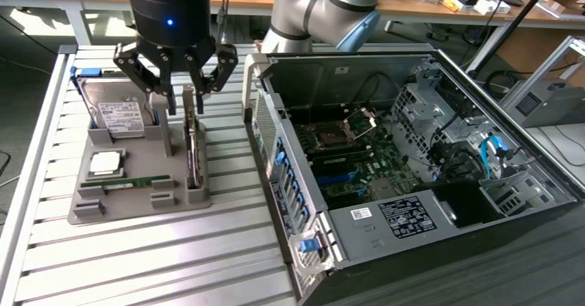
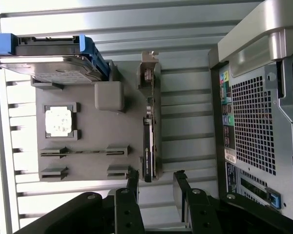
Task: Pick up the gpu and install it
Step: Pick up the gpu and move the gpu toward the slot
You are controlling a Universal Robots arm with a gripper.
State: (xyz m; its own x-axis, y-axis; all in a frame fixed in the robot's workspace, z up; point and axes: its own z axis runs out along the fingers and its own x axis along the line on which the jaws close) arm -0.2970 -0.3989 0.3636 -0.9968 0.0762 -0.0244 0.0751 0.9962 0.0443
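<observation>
Silvery tabletop (image 1: pixel 137 265): ribbed metal slats, raised rail along edge on holder's side away from case. Grey holder plate (image 1: pixel 128 210) sits flat on slats, square to them. Open computer case (image 1: pixel 361 231) lies on its side just beside holder, toward exterior view's right, with narrow strip of bare slat between the two. Case's perforated rear panel faces holder. Bare slats round holder's other sides. Whether case's far half rests on slats, can't tell.

1. No text, brand or number can be read in either view.
2. A white label (image 1: pixel 123 118) is borne by the hard drive (image 1: pixel 111 92); its print cannot be made out.
3. A black label (image 1: pixel 409 216) and a white sticker (image 1: pixel 362 213) are borne by the computer case (image 1: pixel 366 236); neither can be read.
</observation>
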